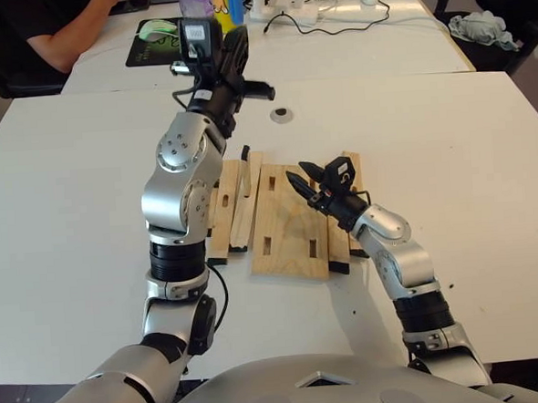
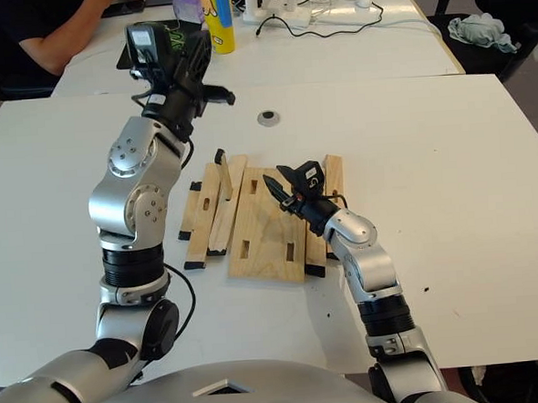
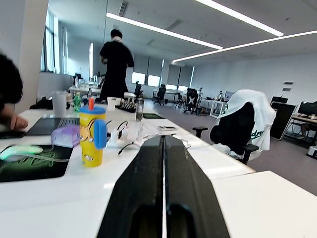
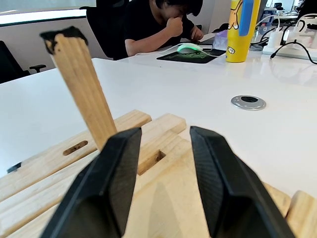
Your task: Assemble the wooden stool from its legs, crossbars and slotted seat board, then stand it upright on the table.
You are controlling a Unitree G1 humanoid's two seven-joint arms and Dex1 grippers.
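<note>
Left hand (image 3: 163,145) raised, pinched; right hand (image 1: 298,171) spread above seat board (image 1: 284,226).

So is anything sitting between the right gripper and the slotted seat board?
Nothing visible. The open right gripper hangs over the bare seat board; a tilted wooden piece stands beside it, on the left.
</note>
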